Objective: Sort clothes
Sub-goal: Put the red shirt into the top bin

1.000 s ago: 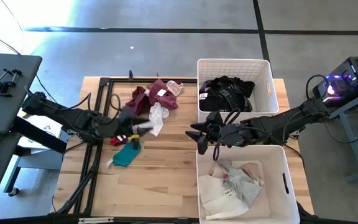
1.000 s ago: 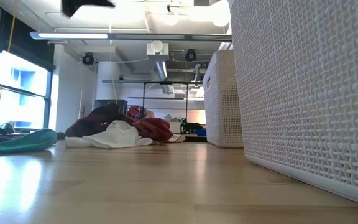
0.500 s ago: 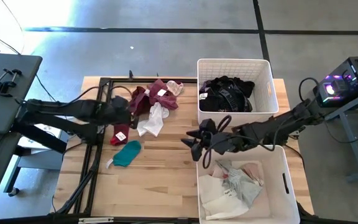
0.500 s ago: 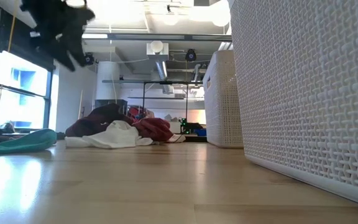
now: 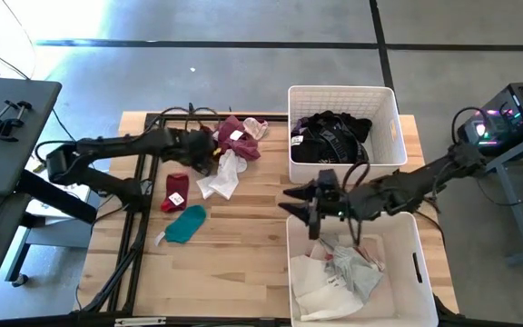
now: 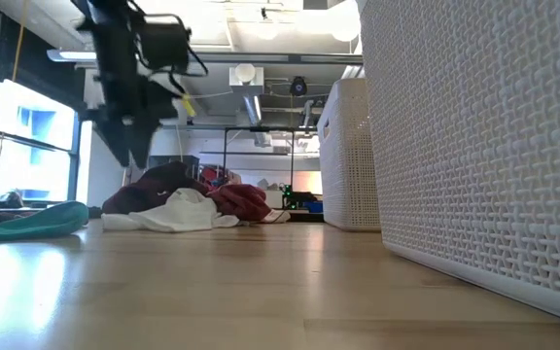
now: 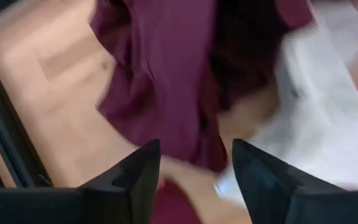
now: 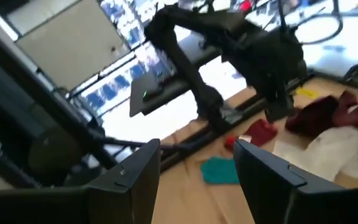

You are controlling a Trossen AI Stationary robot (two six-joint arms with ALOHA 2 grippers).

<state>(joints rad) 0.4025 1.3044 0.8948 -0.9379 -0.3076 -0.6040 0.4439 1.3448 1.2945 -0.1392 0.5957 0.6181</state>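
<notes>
Changes since the earlier frames: the left gripper has travelled from the near-left part of the table, by the teal garment, up to the pile of clothes at the far side. It now hangs over the pile's left edge, above the maroon garment. In the left wrist view its fingers stand apart with nothing between them, the maroon cloth and a white garment lying just beyond. In the low view this gripper points down above the heap.

The right gripper has barely moved. It now sits over the gap between the two white bins, at the far rim of the near bin. Its fingers are parted and empty.

Clothes, unchanged in place:
- Pile at table's far centre: maroon, white and pink pieces overlapping. The white piece trails out of the pile toward the near side, long axis roughly far-to-near.
- Small red garment with a white tag, lying alone just left of the white piece, long axis far-to-near.
- Teal garment nearer still, apart from the red one, long axis running diagonally, narrow end toward the near-left.
- Far bin holds black garments; near bin holds white and pale pieces.
</notes>
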